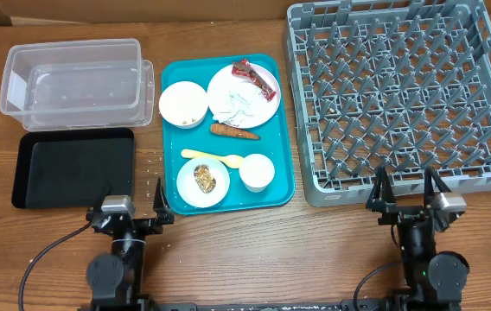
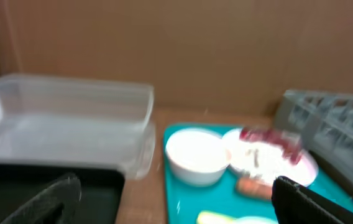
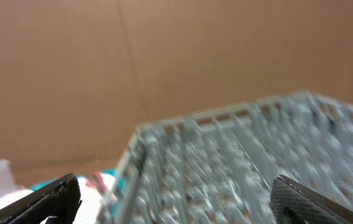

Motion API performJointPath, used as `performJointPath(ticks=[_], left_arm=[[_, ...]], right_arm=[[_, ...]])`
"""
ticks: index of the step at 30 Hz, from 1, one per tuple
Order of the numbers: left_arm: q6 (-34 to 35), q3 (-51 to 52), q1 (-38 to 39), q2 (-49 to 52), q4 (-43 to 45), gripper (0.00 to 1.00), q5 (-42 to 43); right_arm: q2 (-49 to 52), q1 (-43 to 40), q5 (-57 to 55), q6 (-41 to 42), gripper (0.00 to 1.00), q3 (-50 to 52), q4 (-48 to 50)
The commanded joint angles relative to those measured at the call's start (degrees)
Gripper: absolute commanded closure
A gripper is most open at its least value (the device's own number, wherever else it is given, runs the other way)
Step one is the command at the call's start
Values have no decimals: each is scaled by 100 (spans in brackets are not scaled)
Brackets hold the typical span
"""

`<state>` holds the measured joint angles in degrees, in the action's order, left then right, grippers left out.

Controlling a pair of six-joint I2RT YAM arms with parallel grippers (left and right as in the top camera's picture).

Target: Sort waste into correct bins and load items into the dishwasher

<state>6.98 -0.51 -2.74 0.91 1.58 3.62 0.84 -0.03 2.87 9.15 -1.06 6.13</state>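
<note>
On the teal tray (image 1: 273,142) a plate (image 1: 244,95) carries a red wrapper (image 1: 256,78) and a crumpled napkin (image 1: 231,107). Beside it stands a bowl (image 1: 182,104). An orange piece (image 1: 234,132), a yellow spoon (image 1: 213,156), a cup (image 1: 257,171) and a second bowl (image 1: 202,183) holding a brown lump lie nearer me. The clear tub (image 1: 73,82) and black tray (image 1: 73,168) sit on the left, the grey dish rack (image 1: 405,95) on the right. My left gripper (image 1: 133,195) stands open at the black tray's near corner. My right gripper (image 1: 408,187) is open at the rack's front edge.
The left wrist view shows the clear tub (image 2: 64,118), the bowl (image 2: 196,155) and the plate (image 2: 270,158) ahead. The right wrist view is blurred and filled by the rack (image 3: 238,162). A cardboard wall stands behind the table.
</note>
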Motion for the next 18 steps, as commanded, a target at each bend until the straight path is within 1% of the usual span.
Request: performJointPath(ticks=[1,4,7,8,10,12,15,18], left_arm=[[-229,-48,-33,-61,481,0,767],[-238,-350,-33,-52,553,0,955],[-608,-863,-33,118,321,0,951],[-798,-1237,-35,354,240,0,935],[-927,-1690,-33,741,234,0,935],[-1032,-2243,-33,1294,227,0,951],[-1325,-3145,-13,2288,94,0,1169],[-1565,-4291,50,3523,-396,0,1296]], right_arm=[[-68,-31,540,-22,0,-205,153],[-68,-31,758,-28,0,-695,205],[-4,-31,778,-297,0,-1443,160],[142,-31,772,-522,0,-1978,-81],[398,-31,774,-732,0,-2546,-442],[848,-31,774,-953,0,-3248,-986],[1517,-31,774,-964,0,-4096,-1696],[2282,-31,798,-960,0,-4927,-2321]])
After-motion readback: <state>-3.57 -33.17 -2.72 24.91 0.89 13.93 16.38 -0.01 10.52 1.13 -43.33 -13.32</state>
